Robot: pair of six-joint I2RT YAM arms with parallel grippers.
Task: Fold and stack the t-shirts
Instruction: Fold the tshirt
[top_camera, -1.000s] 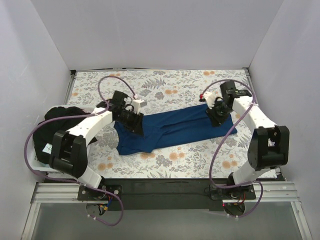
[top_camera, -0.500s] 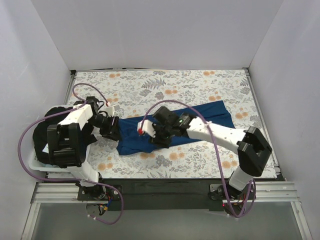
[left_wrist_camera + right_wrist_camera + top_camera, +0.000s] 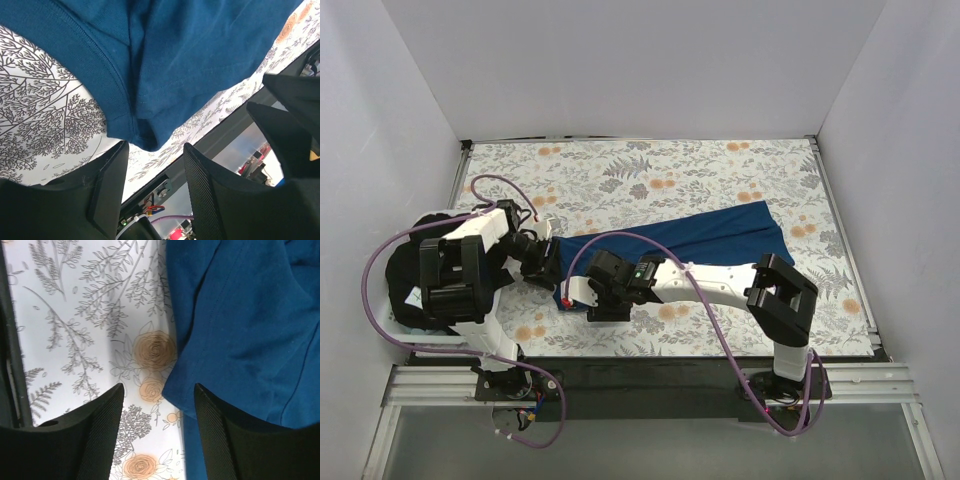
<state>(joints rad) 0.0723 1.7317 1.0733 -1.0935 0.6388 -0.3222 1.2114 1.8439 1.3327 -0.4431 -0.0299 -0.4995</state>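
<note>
Right pincer [image 3: 157, 390] now further left, at a corner of the blue t-shirt [image 3: 240, 315], spread and empty; left pincer [image 3: 155, 150] likewise.

No writing, label or number is legible in any view.

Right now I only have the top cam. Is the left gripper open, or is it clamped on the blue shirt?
Observer: Open. In the left wrist view the left gripper is spread, with the hemmed corner of the blue shirt at the mouth of the gap, not pinched.
Operator: And the right one?
Observer: The right gripper is open too. The shirt's edge runs between its fingers, nothing clamped.
Operator: What's under it?
Observer: The floral cloth. An orange flower sits right beside the shirt's edge.
</note>
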